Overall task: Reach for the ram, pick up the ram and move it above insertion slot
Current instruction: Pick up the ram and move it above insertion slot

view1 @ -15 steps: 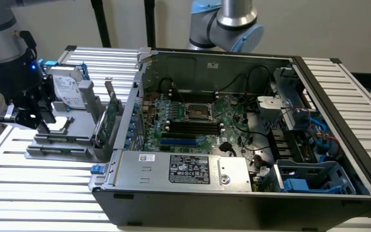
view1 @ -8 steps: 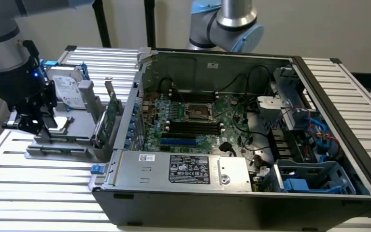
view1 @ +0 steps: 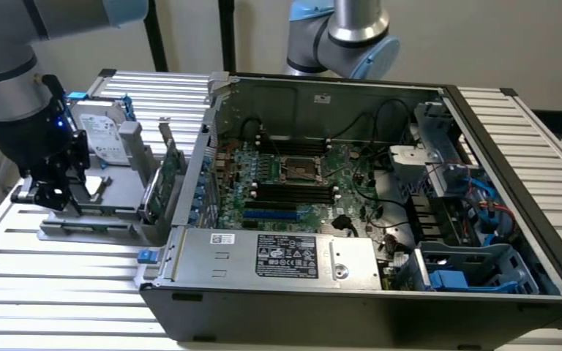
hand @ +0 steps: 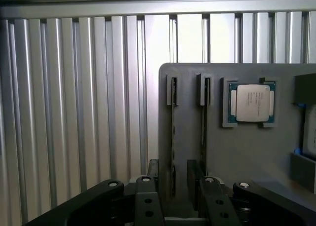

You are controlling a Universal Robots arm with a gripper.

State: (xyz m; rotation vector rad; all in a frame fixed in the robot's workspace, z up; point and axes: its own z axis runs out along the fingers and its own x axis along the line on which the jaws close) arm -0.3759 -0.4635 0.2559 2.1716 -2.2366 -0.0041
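Note:
Two thin ram sticks stand on edge in slots of the grey holder plate (hand: pixel 237 147); I see them edge-on, one ram stick (hand: pixel 173 137) and a second one (hand: pixel 203 132) beside it. My gripper (hand: pixel 180 204) is open, its black fingers (hand: pixel 148 204) on either side of the first stick's near end, with nothing gripped. In the exterior view the gripper (view1: pixel 52 191) hangs over the holder (view1: pixel 91 223) at that view's left, outside the computer case. The black memory slots (view1: pixel 291 191) lie on the motherboard inside the open case.
A processor chip (hand: pixel 249 102) rests in a pocket of the holder next to the sticks. A silver hard drive (view1: pixel 100 135) and a green expansion card (view1: pixel 169 179) stand on the holder. The case wall (view1: pixel 198 168) rises between holder and motherboard. A second arm (view1: pixel 345 36) stands behind.

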